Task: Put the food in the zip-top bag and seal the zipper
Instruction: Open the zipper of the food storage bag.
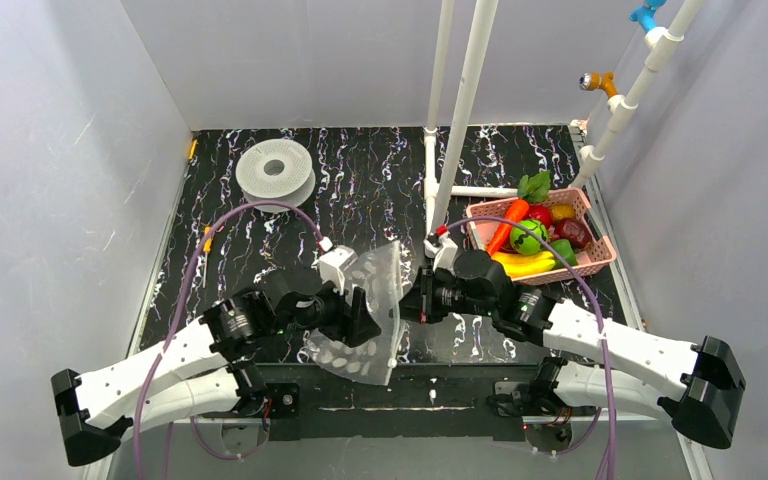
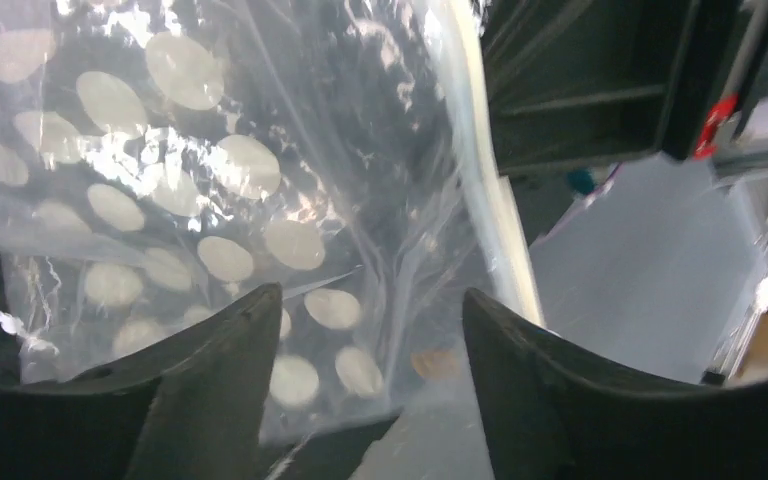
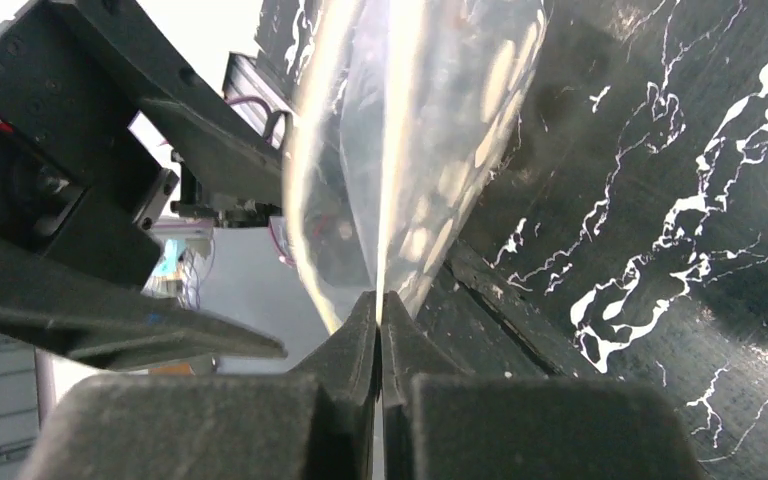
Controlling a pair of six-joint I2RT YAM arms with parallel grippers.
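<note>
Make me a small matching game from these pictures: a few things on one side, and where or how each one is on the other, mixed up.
Things:
1. zip-top bag
2. toy food
3. spool
4. right arm's fingers

Place or state:
A. lying flat at the far left
B. piled in the pink basket at the right
C. pinched shut on the bag's edge
D. held up on edge in the middle

Right pairs: 1-D, 2-B, 3-A, 4-C.
</note>
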